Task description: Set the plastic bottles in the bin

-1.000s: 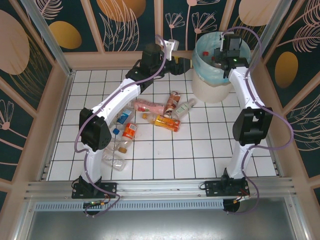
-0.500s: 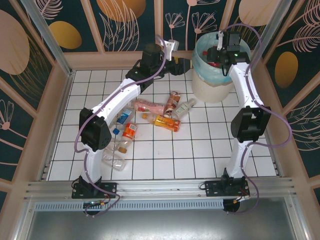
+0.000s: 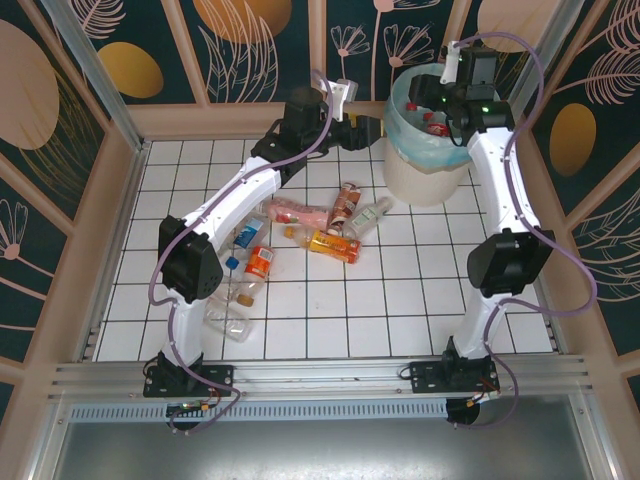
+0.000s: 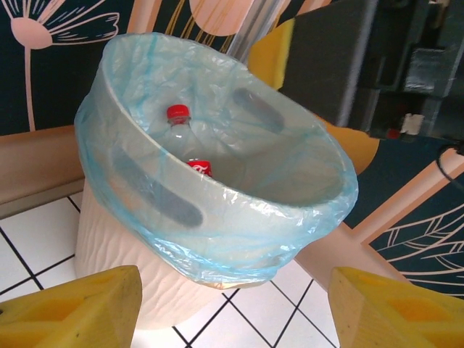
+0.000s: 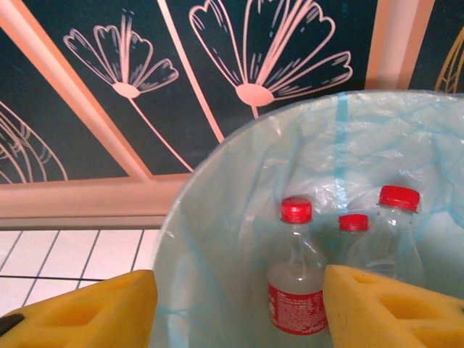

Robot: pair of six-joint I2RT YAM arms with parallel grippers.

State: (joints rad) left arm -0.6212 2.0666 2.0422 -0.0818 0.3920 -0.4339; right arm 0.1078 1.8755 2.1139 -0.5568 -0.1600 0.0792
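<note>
Three red-capped bottles (image 5: 296,290) stand inside the bin (image 5: 210,239), leaning against its blue-green liner (image 5: 341,145). Several more plastic bottles (image 3: 335,245) lie on their sides on the tiled table (image 3: 400,300), clustered between the arms the nearest one close by the bin.

Right gripper (image 5: 239,290) hovers over the bin mouth with its jaws spread wide and nothing between them. Left gripper (image 4: 233,290) hangs just beside the bin's outer wall, jaws likewise apart and empty.

Handling, judged:
- The bottles look empty or nearly so, hence light.
- The thin clear walls probably dent under a hard squeeze.
- The smooth round bodies may roll or slip.
- Best hold is across the labelled mid-body, jaws square to the long axis.
- Neck and cap look stiffer but are narrow.
- Bottles touching in the cluster may shift when a neighbour is lifted.
</note>
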